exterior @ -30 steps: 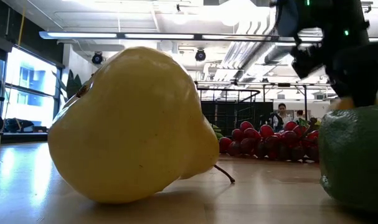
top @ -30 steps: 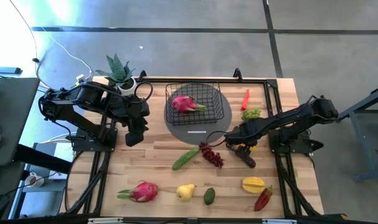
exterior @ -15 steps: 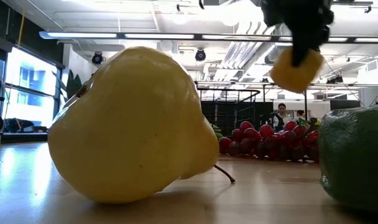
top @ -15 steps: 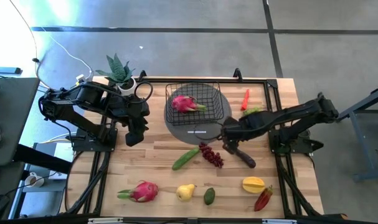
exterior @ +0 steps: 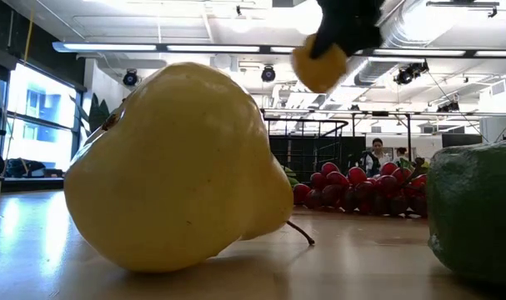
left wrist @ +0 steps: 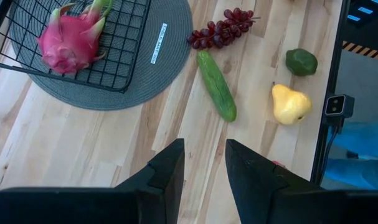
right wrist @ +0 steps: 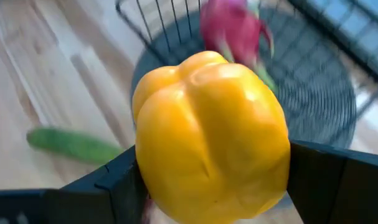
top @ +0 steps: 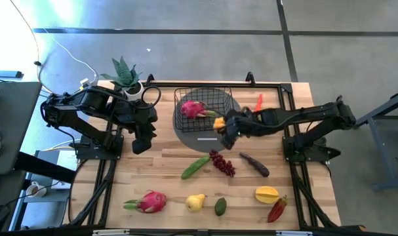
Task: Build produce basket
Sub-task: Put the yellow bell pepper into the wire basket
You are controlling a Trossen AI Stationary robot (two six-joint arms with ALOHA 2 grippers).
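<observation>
At the basket's (top: 204, 108) right rim, above the grey mat (top: 208, 134), the right end effector (top: 226, 128) carries a yellow pepper (right wrist: 210, 140), pinched between its two fingers. In the low view the pepper (exterior: 319, 67) hangs high over the worktop (top: 159, 177), so it is clear of the things below. One dragon fruit (top: 195, 109) lies already inside the basket, on the left half.

The step in hand, as I judge it, is to bring the pepper over the basket and put it down inside. To do this well, the arm should go a little more toward the free right half of the basket, so that the pepper does not come down on the dragon fruit or on the wire rim. It is better to lower it until it is just above the mesh floor and only then spread the fingers, because a round pepper dropped from high may roll or bounce out. After release, the end effector should rise straight up, not sideways, to avoid catching the flared wall.

The left end effector (left wrist: 204, 162) waits over the worktop left of the basket, its fingers a little apart and holding nothing. The cucumber (top: 195, 166), the grapes (top: 223, 162) and the pear (top: 196, 202) wait on the worktop.
</observation>
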